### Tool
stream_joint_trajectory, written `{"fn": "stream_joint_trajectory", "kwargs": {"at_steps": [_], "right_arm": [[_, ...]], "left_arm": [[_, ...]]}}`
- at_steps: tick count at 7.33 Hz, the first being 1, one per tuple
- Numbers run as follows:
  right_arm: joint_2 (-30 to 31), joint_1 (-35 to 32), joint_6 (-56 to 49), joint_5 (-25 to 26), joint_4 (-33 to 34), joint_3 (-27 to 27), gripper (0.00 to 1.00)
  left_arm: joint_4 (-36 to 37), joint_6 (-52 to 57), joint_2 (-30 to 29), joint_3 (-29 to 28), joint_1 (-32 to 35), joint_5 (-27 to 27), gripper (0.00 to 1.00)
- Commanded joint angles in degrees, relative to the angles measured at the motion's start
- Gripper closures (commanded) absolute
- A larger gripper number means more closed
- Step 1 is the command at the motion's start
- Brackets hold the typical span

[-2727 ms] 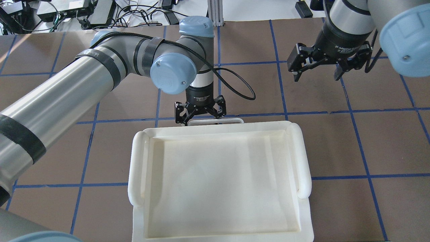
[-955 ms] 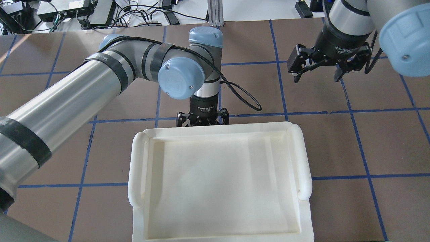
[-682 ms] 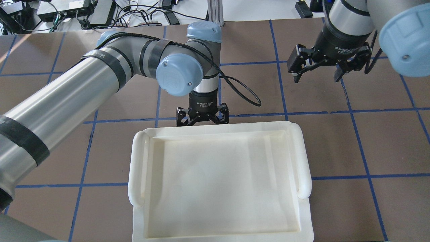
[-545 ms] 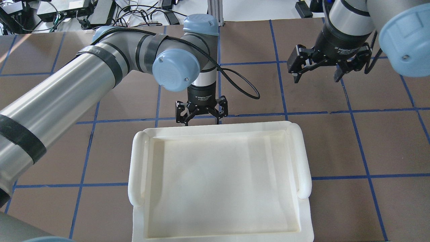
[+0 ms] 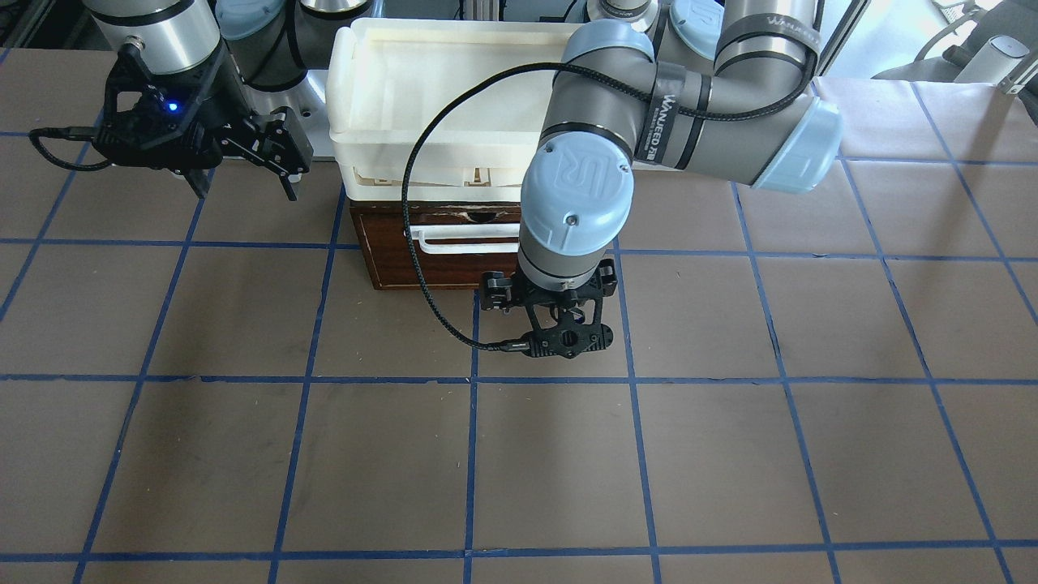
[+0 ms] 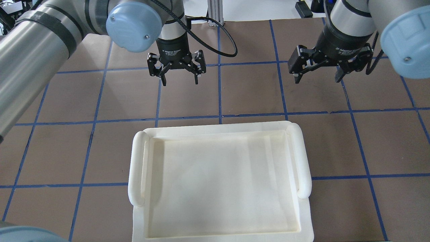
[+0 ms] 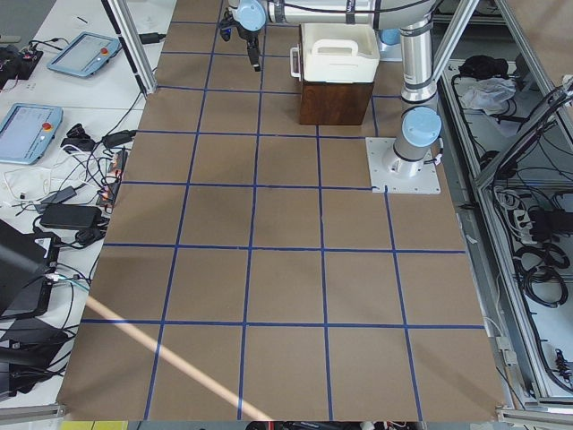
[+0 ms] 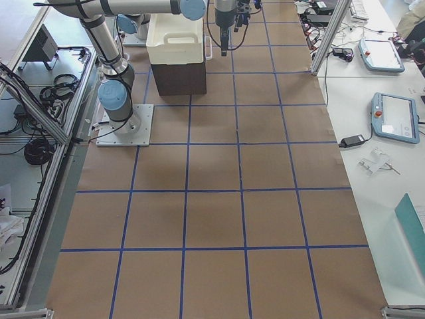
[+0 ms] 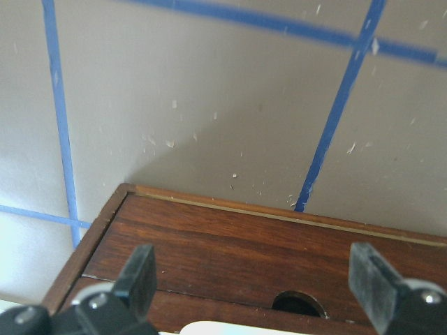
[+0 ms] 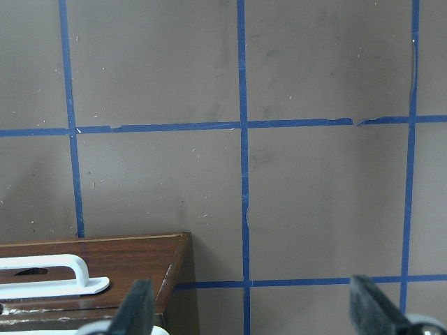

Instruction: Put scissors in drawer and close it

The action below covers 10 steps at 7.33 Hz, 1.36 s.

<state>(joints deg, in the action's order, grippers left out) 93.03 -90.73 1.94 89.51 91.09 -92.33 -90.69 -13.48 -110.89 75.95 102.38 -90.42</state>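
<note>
Overhead exterior, table (image 6: pixel 255 90): brown, blue tape grid.
Tray (image 6: pixel 135 168): cream, lower centre of the overhead frame, sits on top of the drawer.
Drawer (image 5: pixel 438 272): dark wood, pushed in beneath the tray, upper centre of the front-facing frame; white handle (image 5: pixel 462 239) on its face.
Left gripper (image 6: pixel 180 80): jaws spread wide, holding nothing; upper left-centre overhead, apart from the tray.
Right gripper (image 6: pixel 316 79): jaws wide, holding nothing; upper right overhead.

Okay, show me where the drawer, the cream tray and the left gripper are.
drawer (image 5: pixel 385 264), exterior front-facing view, on its dark wooden front panel.
cream tray (image 6: pixel 137 174), overhead exterior view, on its rolled left rim.
left gripper (image 6: pixel 180 80), overhead exterior view, midway between its open fingers.
</note>
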Motion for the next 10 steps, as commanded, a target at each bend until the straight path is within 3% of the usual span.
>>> {"fn": "stream_joint_trajectory", "kwargs": {"at_steps": [1, 5, 7, 10], "right_arm": [[0.0, 0.0, 0.0, -0.1, 0.0, 0.1, 0.00], [0.1, -0.1, -0.1, -0.3, 0.2, 0.0, 0.00], [0.1, -0.1, 0.0, -0.4, 0.1, -0.1, 0.00], [0.1, -0.1, 0.0, -0.4, 0.2, -0.1, 0.00]], "left_arm": [[1.6, 10.0, 4.5, -0.4, -6.0, -0.6, 0.00], [1.5, 17.0, 13.6, 2.7, -14.4, -0.9, 0.00], [3.5, 21.6, 17.6, 8.7, -19.6, 0.6, 0.00], [4.3, 16.4, 21.7, 13.6, -19.5, 0.9, 0.00]]}}
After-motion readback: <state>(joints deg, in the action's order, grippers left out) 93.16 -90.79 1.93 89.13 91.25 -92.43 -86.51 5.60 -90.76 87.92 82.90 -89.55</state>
